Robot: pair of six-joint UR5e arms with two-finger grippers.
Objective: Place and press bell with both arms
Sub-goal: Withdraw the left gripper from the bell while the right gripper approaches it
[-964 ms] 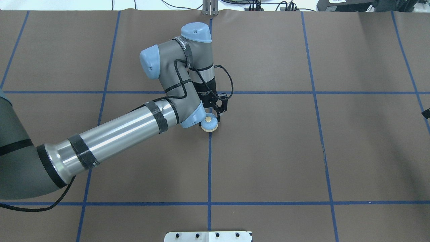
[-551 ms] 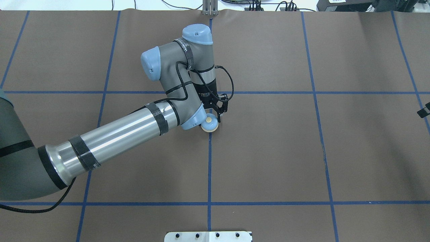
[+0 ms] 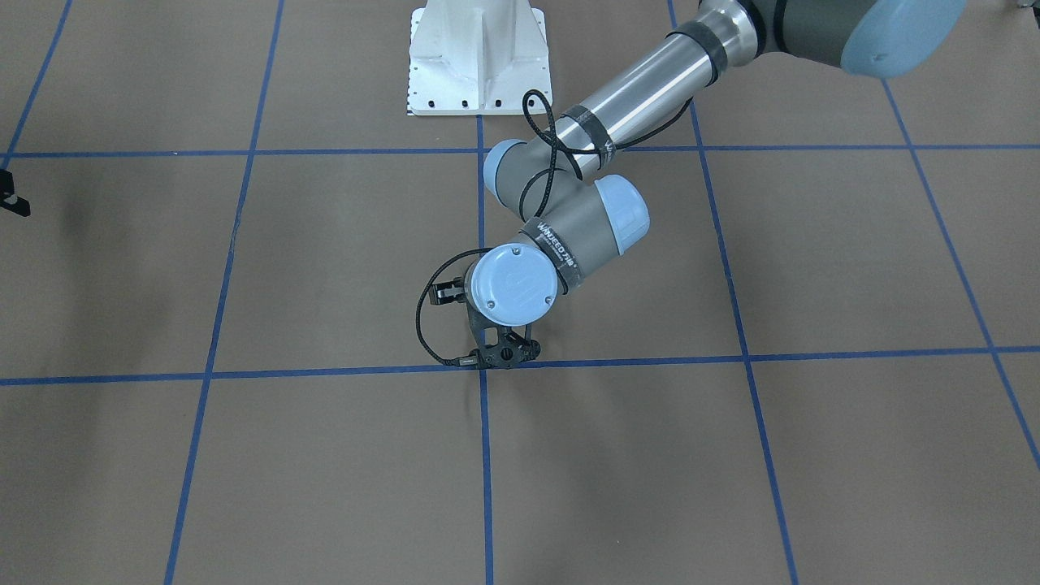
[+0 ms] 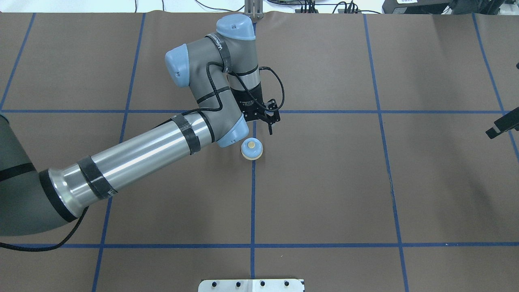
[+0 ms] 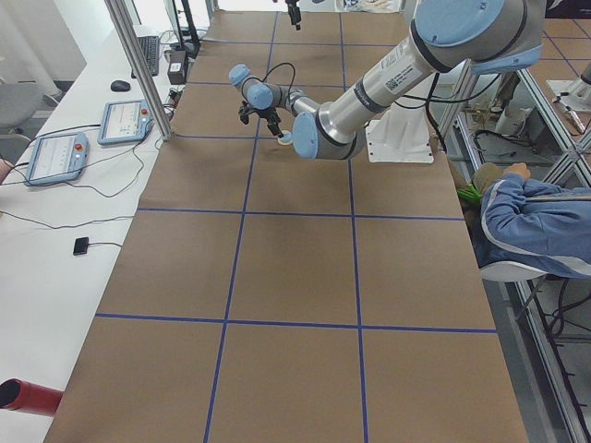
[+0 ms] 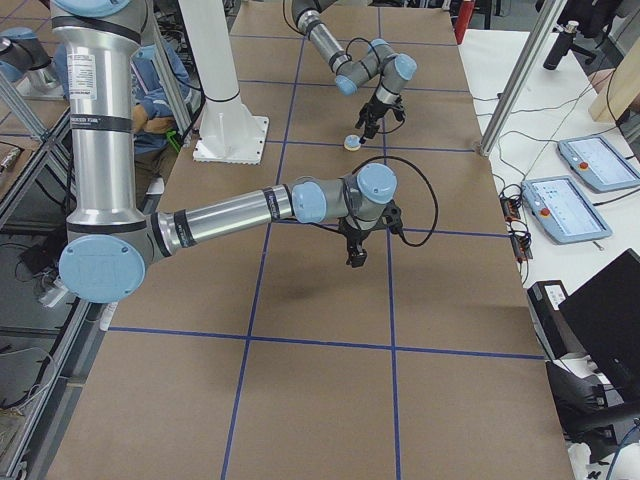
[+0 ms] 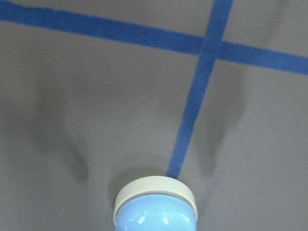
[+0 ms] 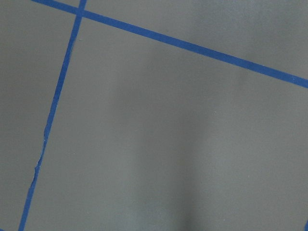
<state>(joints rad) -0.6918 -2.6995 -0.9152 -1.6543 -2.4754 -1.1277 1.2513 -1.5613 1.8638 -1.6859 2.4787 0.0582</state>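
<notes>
The bell (image 4: 251, 149), a light-blue dome with a cream base and button, stands upright on the brown table on a blue tape line. It also shows at the bottom of the left wrist view (image 7: 155, 211) and in the right view (image 6: 352, 142). My left gripper (image 4: 266, 124) hangs just beyond the bell, apart from it and empty. Its finger shadows on the table stand wide apart, so it is open. My right gripper (image 4: 497, 128) pokes in at the right edge, far from the bell. I cannot tell whether it is open or shut.
The table (image 4: 324, 182) is covered in brown paper with a blue tape grid. The white bolted pedestal (image 3: 479, 57) stands at the robot's side. A blue cloth heap on a stool and tablets (image 6: 565, 208) are off the table's edges.
My left gripper has let go of the bell and drawn up and away from it. The bell stays in place. My right gripper has come further into the overhead view.
</notes>
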